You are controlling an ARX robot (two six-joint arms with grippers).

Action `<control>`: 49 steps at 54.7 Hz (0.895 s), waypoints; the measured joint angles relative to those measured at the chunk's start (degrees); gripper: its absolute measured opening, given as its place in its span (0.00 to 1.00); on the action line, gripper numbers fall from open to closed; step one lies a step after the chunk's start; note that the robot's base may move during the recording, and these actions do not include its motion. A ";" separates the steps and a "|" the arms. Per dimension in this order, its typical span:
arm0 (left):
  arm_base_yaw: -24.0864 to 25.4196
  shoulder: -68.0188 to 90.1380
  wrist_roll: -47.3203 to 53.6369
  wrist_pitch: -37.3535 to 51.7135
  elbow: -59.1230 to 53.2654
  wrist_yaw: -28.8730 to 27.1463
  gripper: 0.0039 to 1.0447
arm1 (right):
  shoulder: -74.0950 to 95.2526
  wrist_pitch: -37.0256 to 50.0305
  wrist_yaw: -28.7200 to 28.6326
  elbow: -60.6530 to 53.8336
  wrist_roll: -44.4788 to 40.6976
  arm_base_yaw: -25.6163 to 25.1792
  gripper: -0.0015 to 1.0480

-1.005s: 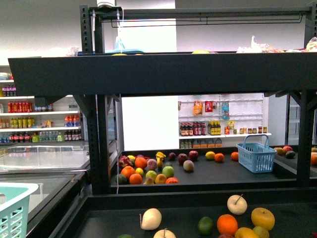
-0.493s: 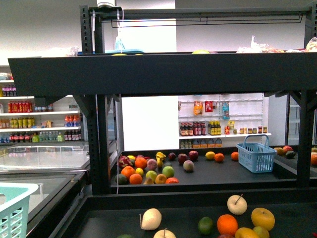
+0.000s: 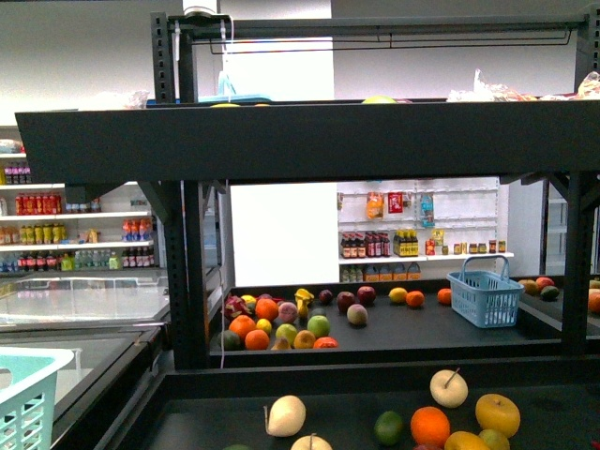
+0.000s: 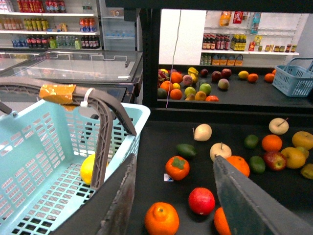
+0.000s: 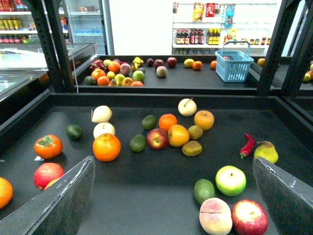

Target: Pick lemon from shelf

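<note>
A yellow oval fruit, the lemon (image 4: 87,169) by its look, lies inside the teal basket (image 4: 44,166), partly hidden by the basket's handle. The shelf (image 3: 309,141) is the black rack ahead; its near tier (image 5: 146,191) carries loose fruit. My left gripper (image 4: 174,157) is open above that tier beside the basket, with a persimmon (image 4: 176,167) and a red fruit (image 4: 201,200) below its gap. The right gripper (image 5: 173,159) hangs open over loose fruit on the tier, holding nothing. Neither arm shows in the front view.
Oranges, apples, pears and avocados are scattered on the near tier (image 3: 328,412). On the far tier sits another fruit pile (image 3: 281,323) with a small yellow fruit (image 3: 397,293) and a blue basket (image 3: 485,298). White bottle shelving (image 3: 75,230) stands behind.
</note>
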 joint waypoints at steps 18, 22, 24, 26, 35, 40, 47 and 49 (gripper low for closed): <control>13.16 -7.32 0.28 2.16 -9.99 14.91 0.02 | 0.00 0.00 -0.04 0.00 0.00 0.00 0.93; 17.27 -8.28 0.31 2.54 -11.37 16.63 0.02 | 0.00 0.00 -0.02 0.00 -0.02 0.00 0.93; 17.68 -8.74 0.33 2.73 -11.93 17.00 0.02 | 0.00 0.00 -0.04 0.00 0.00 0.00 0.93; 17.75 -9.27 0.35 2.95 -12.76 17.66 0.02 | 0.00 0.00 -0.02 0.00 0.00 0.00 0.93; 17.88 -10.84 0.35 3.61 -14.80 17.62 0.02 | 0.00 0.00 -0.04 0.00 -0.02 0.00 0.93; 17.90 -11.69 0.35 3.80 -15.89 17.64 0.02 | 0.00 0.00 -0.02 0.00 0.00 0.00 0.93; 17.90 -12.37 0.35 3.96 -16.70 17.62 0.02 | 0.00 0.00 -0.04 0.00 -0.02 0.00 0.93; 17.90 -12.57 0.35 3.96 -16.96 17.62 0.02 | 0.00 0.00 -0.04 0.00 0.00 0.00 0.93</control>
